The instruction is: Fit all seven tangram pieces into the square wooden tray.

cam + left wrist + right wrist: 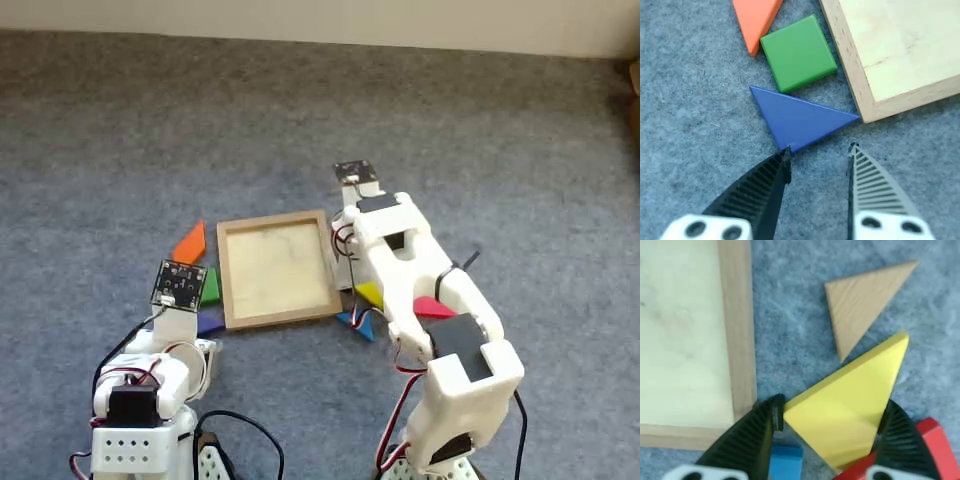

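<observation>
Left gripper: jaws apart, nothing between them, tips stopped just short of the blue triangle, one fingertip almost touching its near point. Past that, the green square. Farther out, the orange parallelogram, just beside the square. Off to one side of the jaws' line, a corner of the wooden tray, very near the blue triangle's long tip.

Right gripper: jaws spread wide but pressed against both sides of the yellow triangle, so clamped on it by the look of things. Right at the fingers, partly overlapped by the yellow, a red piece and a light blue piece. Ahead of the tips, a bare-wood triangle, apart from the yellow. Alongside one finger, the tray's rim.

Progress, as a judgement: barely begun. Seven pieces counted, all out on the grey carpet, none inside. Tray floor bare in the high view. Still to do: all seven placements, the yellow probably first.

Edges and room: a raised rim to clear on every entry, so lift before crossing. Ample open floor inside for the first large pieces, tighter fits to be expected later. Crowding close around the right jaws, with a risk of dragging red or light blue along. Open carpet around the left trio, except on the side toward the tray corner.
</observation>
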Robot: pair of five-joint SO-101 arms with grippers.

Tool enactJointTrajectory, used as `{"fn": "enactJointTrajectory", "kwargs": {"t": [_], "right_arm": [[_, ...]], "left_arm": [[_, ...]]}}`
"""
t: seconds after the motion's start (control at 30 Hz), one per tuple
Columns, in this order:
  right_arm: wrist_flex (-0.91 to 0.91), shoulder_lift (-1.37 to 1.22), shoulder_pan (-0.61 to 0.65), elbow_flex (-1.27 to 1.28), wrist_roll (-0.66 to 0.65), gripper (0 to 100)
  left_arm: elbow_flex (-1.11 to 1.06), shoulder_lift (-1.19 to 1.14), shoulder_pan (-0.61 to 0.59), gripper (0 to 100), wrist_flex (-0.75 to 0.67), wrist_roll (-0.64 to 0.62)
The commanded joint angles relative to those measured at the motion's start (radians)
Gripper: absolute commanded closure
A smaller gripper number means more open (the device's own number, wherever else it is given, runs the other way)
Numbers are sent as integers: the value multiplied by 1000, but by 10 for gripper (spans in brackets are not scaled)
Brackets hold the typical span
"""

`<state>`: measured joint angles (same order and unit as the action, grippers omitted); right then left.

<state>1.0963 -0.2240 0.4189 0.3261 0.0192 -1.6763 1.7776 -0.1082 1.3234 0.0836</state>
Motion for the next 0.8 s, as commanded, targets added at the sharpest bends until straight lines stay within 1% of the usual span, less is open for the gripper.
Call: {"fn": "enactJointTrajectory", "kwargs": {"t": [0.0, 0.13, 0.27, 0.6, 0.67, 0.77], "right_arm": [[18, 113, -13, -4, -2, 774], [18, 202, 2, -5, -49, 774], [13, 252, 41, -5, -55, 774], [10, 208, 185, -119, -46, 774], [10, 177, 223, -160, -12, 774], [-41, 120, 263, -216, 51, 774]], "left_arm": [[-21, 42, -12, 815, 3, -11], [-21, 42, -12, 815, 3, -11], [-21, 42, -12, 815, 3, -11], [-21, 42, -12, 815, 3, -11], [-21, 42, -12, 815, 3, -11], [-21, 42, -12, 815, 3, -11]]}}
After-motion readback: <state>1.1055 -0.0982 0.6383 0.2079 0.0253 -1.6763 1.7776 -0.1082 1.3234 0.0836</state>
